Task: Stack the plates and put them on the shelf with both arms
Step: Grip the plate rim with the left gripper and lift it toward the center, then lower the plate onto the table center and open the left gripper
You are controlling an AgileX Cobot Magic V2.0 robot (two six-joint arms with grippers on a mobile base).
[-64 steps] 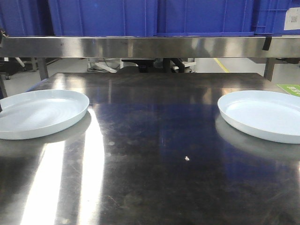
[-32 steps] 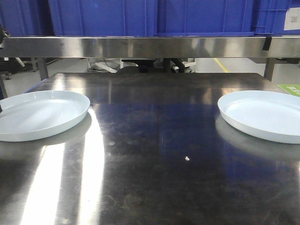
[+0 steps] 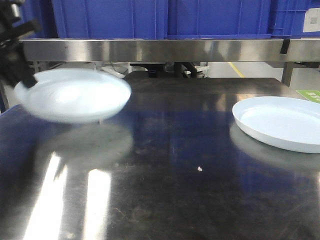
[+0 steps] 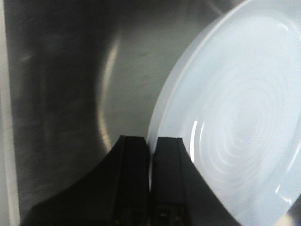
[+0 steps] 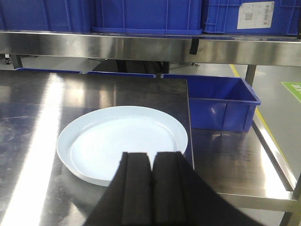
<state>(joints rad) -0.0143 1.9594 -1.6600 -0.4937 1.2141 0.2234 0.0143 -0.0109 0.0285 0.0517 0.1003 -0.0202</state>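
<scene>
Plates, large round glossy white: left one (image 3: 75, 95) airborne over dark scratched steel tabletop (image 3: 170, 190), blurred. Left gripper (image 4: 150, 141) clamped on its rim, thin edge pinch only. Right one (image 5: 123, 139) flat on tabletop, well apart. Right gripper (image 5: 150, 157) jaws together, empty as far as I see, near its front rim. Brushed stainless shelf (image 3: 160, 50): no plate there yet. My worry: edge pinch on glossy rim, so plate may slip or pivot and clip other plate when stacking.

Two white plates: a left plate (image 3: 75, 95) and a right plate (image 3: 280, 122). Two dark hands: the left hand (image 4: 151, 141) and the right hand (image 5: 151, 157). One steel shelf (image 3: 160, 50). At least four blue crates (image 3: 110, 17) line it, and a fifth crate (image 5: 225, 106) sits lower. One white speck (image 3: 199, 169) lies on the surface (image 3: 165, 210).
</scene>
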